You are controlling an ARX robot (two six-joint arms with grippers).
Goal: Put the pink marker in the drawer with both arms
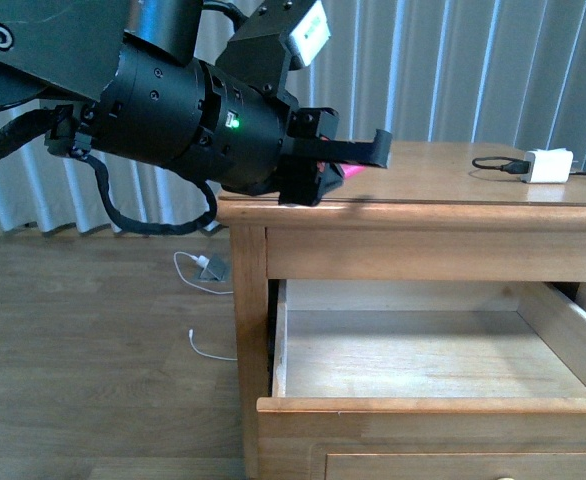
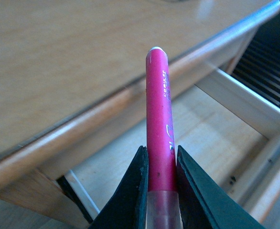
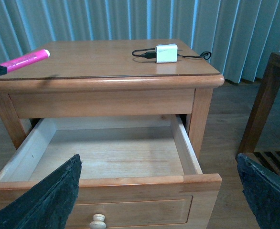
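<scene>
- Left hand [image 1: 345, 160] is clamped on the pink marker [image 2: 158, 109] near its paler end (long axis runs straight out from the hand).
- Marker is held over the table [image 1: 443, 185] edge, with the open drawer [image 1: 423, 404] below it.
- Right hand [image 3: 157, 160] is spread open, empty, facing the drawer.

Soft daylight through the blinds [image 1: 493, 70] at the frame's top lays a pale sheen on the surface [image 1: 433, 170]; shadow gathers beneath its overhang. Focus is slightly soft.
</scene>
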